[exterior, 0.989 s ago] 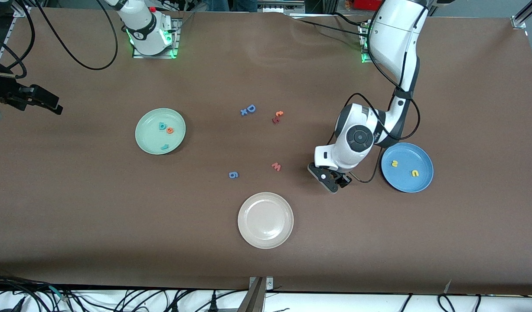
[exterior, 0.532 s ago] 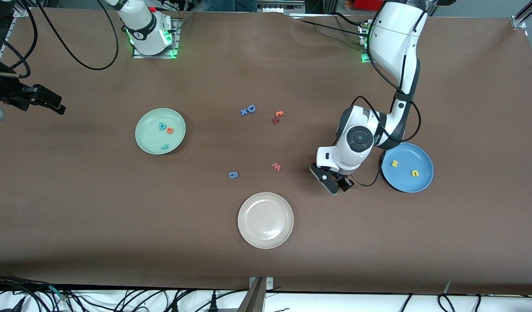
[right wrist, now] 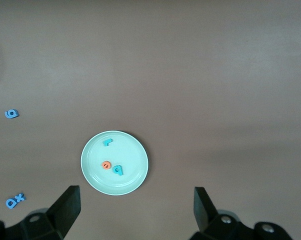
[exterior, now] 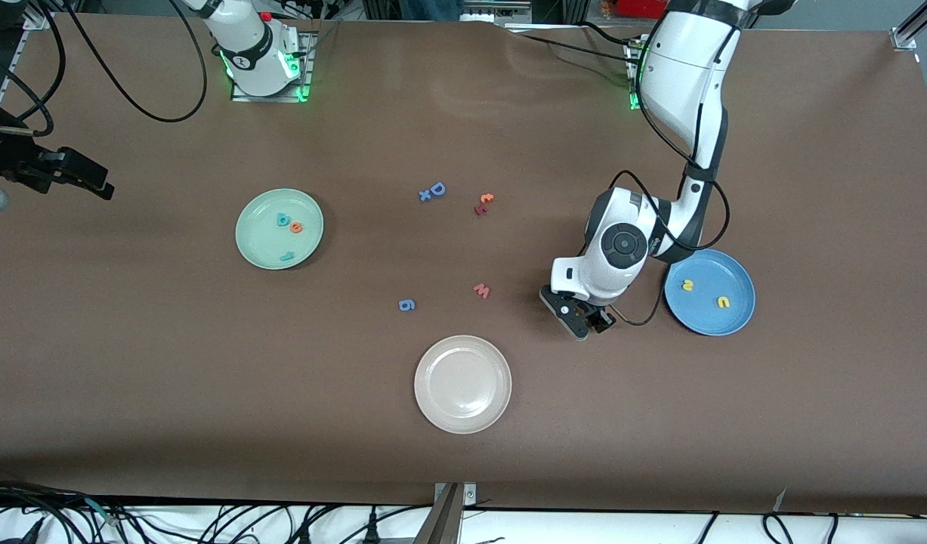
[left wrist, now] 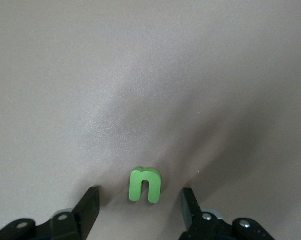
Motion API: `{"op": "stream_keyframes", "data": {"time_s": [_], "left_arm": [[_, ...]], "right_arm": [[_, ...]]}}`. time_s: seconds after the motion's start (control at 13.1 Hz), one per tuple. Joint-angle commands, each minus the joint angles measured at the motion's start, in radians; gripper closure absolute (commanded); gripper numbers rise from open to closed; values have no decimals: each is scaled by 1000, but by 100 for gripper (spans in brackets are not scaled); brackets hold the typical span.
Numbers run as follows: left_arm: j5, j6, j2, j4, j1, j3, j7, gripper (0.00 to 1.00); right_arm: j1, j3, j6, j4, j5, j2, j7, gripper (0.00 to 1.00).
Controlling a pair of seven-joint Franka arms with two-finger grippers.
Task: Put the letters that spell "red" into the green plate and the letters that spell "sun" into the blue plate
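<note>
Front view showed the right gripper (exterior: 93, 185) up over the bare bench (exterior: 206, 378) at the right arm's end, its fingers spread wide and holding nothing, that arm waiting. Next along from it lay the green plate (exterior: 251, 242), carrying the teal "d" (exterior: 282, 220), the orange "e" (exterior: 296, 226) and the teal "r" (exterior: 287, 257). Toward the middle of the bench sat the blue "g" (exterior: 406, 304), the blue capital "D" (exterior: 437, 189), the beige-white plate (exterior: 433, 408), the red-orange pair (exterior: 483, 203) and the pink "w" (exterior: 481, 290).

The left gripper (exterior: 582, 316) was down low at the bench, between the pink "w" and the blue plate (exterior: 709, 317). In the left wrist view its fingers (left wrist: 89, 210) stood apart with the green "n" (left wrist: 145, 185) lying flat on the bench between them, a gap on each side and neither finger touching it. The blue plate lay just beside this gripper toward the left arm's end, with the yellow "s" (exterior: 687, 285) and the yellow "u" (exterior: 724, 302) on it.
</note>
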Motion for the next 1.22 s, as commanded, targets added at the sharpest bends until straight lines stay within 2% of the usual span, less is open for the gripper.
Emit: {"op": "stream_keyframes", "data": {"time_s": [0.0, 0.38, 0.76, 0.99, 1.14], "left_arm": [[32, 39, 4, -10, -2, 4, 11, 30], [32, 39, 5, -8, -2, 4, 11, 55], [18, 39, 4, -7, 1, 4, 2, 72], [-65, 27, -2, -5, 10, 7, 3, 72], [-77, -2, -19, -5, 25, 18, 5, 72]], "right_arm": [[-5, 3, -8, 15, 15, 5, -9, 0], [-5, 3, -8, 15, 15, 5, -9, 0], [-5, 3, -8, 15, 15, 5, -9, 0], [-5, 3, -8, 15, 15, 5, -9, 0], [-5, 3, -9, 15, 15, 5, -9, 0]]}}
